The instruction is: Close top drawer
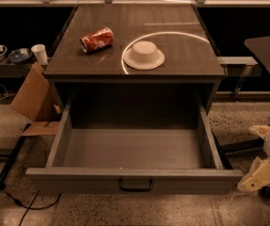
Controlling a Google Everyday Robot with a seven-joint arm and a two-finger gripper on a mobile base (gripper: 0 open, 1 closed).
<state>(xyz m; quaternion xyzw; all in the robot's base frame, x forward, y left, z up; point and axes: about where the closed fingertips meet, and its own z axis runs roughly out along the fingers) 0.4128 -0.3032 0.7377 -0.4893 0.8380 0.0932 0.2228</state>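
The top drawer is a wide, deep grey box, pulled fully out of the cabinet toward me. Its inside is empty. Its flat front faces me, with a small dark bar handle at centre. My gripper, a cream-coloured piece on the arm, is low at the right, just beyond the drawer's front right corner and apart from it. It holds nothing that I can see. No lower drawers show.
On the cabinet top lie a red can on its side and an upturned white bowl. A cardboard box and a white cup stand at the left. A dark table is at the right. Cables run over the floor.
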